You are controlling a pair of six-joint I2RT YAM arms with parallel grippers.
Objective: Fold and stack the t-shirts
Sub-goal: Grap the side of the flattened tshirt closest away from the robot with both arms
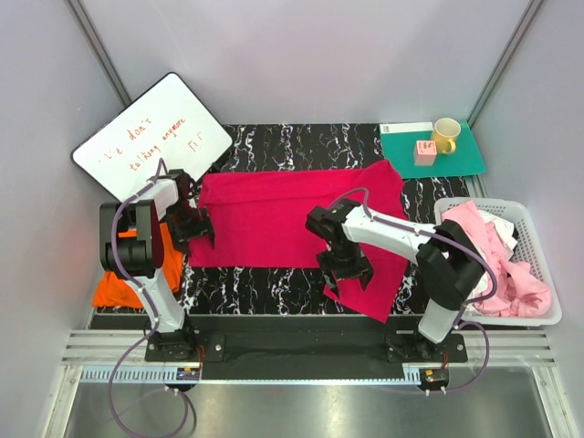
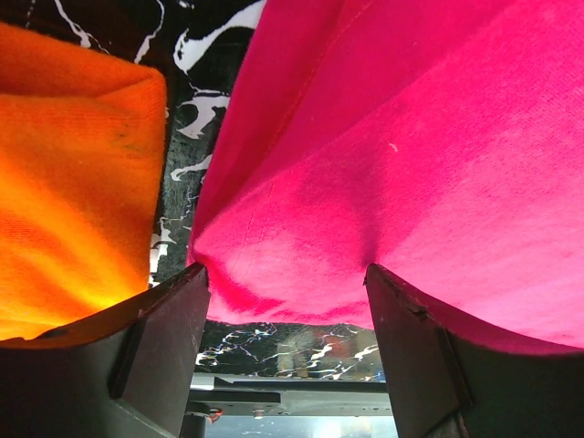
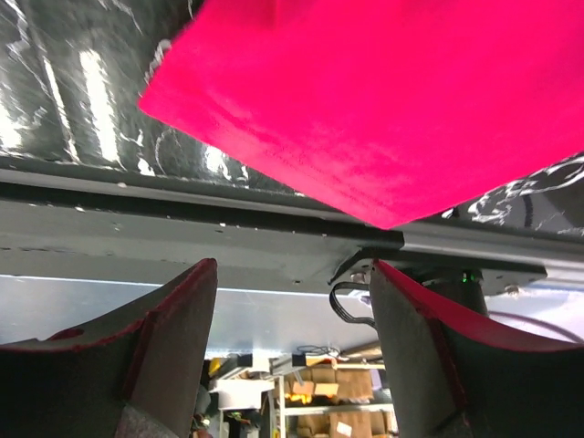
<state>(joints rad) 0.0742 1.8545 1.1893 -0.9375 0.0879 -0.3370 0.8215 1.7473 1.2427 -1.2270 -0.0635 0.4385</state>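
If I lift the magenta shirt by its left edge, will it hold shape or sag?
Probably sags: the magenta shirt lies limp in soft folds, and its near right corner overhangs the table edge. Likely light, being thin cloth. Pushed, it would probably bunch up, not slide.

Bright even light, glare streaks on the glossy table (image 3: 55,109), right wrist view slightly blurred.

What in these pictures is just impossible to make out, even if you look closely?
Orange t-shirt: top view, mostly under the left arm; folded or not, unclear.
Shirts in the basket: top view, one tangled heap; number unclear.
Whiteboard writing: top view, too small to read fully.
Magenta t-shirt: wrist views crop it.
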